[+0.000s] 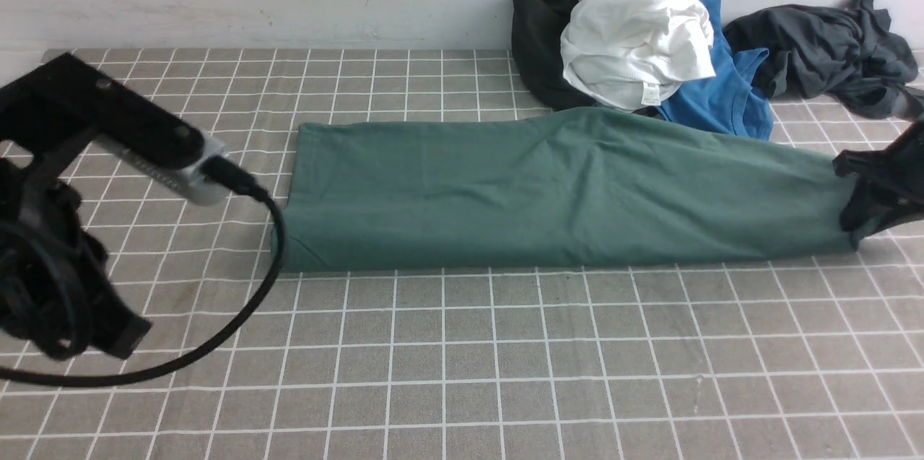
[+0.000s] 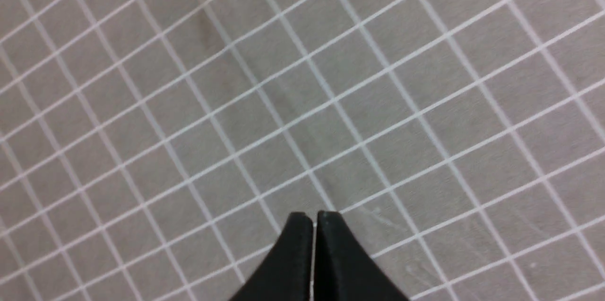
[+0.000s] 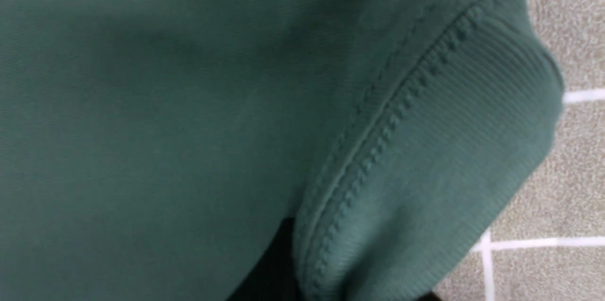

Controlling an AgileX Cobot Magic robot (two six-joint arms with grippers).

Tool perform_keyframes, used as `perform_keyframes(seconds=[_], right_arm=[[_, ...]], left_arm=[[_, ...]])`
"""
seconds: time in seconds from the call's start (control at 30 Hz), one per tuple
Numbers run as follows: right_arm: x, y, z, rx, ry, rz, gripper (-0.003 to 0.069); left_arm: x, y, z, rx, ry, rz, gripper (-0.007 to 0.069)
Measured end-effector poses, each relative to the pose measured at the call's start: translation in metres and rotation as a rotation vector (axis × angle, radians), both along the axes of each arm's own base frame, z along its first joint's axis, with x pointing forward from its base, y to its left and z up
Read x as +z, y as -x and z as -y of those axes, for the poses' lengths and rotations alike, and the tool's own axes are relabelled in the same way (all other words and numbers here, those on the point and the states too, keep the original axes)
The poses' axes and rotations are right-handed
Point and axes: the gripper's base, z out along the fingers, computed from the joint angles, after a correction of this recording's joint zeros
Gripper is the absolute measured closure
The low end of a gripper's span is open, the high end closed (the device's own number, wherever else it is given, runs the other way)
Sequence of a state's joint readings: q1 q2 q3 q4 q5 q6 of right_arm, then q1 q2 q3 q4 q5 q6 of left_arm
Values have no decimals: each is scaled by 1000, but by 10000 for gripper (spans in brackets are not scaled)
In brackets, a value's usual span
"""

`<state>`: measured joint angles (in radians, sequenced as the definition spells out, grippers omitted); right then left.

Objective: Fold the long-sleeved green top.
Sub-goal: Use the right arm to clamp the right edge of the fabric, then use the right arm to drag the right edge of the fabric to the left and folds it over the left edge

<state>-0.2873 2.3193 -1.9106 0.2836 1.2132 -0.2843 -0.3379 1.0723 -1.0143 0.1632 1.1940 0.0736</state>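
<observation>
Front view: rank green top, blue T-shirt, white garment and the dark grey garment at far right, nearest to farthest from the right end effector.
From the right end effector:
1. green long-sleeved top, its right end at the tips.
2. dark grey garment, behind, far right.
3. blue T-shirt, back, further left.
4. white garment, atop the pile, furthest left.

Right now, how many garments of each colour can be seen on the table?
Green top: 1
White garment: 1
Blue T-shirt: 1
Black garment: 1
Dark grey garment: 1
Total: 5
</observation>
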Motion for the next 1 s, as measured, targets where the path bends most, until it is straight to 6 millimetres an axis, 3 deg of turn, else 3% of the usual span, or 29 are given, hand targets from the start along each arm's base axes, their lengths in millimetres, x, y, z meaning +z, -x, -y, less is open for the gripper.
perform_keyframes(seconds=[0.07,0.17,0.2,0.23,0.3,0.33,0.37,0.43,0.5,0.53,0.6,0.63,0.67,0.7,0.73,0.77,0.8,0.83,0.9,0.97,1.0], right_arm=[[15,0,3,18,45,17,626],[53,2,9,24,142,76,631],[84,6,12,19,204,137,631],[84,6,12,18,208,135,631],[139,16,10,3,271,253,632],[148,17,8,2,275,272,632],[175,22,-3,1,277,340,632],[197,26,-21,18,265,402,632],[220,28,-83,123,196,479,634],[221,28,-89,129,188,481,634],[218,27,-163,259,99,487,634],[211,27,-190,307,72,474,634],[208,28,-203,332,58,466,634],[190,33,-260,448,10,429,634],[185,33,-267,461,7,418,634],[160,40,-317,566,-14,377,634],[143,41,-338,605,-18,357,634],[140,41,-343,612,-20,360,632],[91,47,-396,699,-24,336,613],[77,48,-408,715,-23,334,593],[59,46,-421,728,-26,330,527]], left_arm=[[-7,17,-14,84,-49,26,631],[-18,40,-29,188,-70,77,631],[-31,53,-36,235,-66,90,631],[-32,54,-36,238,-64,97,631],[-53,70,-41,255,-37,125,631],[-57,72,-42,256,-36,123,631],[-69,76,-42,249,-16,130,631],[-79,77,-39,244,14,121,631],[-87,76,-34,234,84,125,631],[-88,76,-33,232,94,131,631],[-85,72,-29,217,137,176,631],[-84,70,-28,212,150,196,631],[-84,70,-28,210,155,202,631],[-83,69,-27,205,166,218,631],[-83,69,-27,204,167,221,631],[-83,68,-27,204,171,221,631],[-83,69,-26,205,174,220,631],[-83,69,-26,205,175,220,631],[-83,69,-26,206,177,219,631],[-83,69,-26,206,177,219,631],[-83,69,-26,206,178,218,631]])
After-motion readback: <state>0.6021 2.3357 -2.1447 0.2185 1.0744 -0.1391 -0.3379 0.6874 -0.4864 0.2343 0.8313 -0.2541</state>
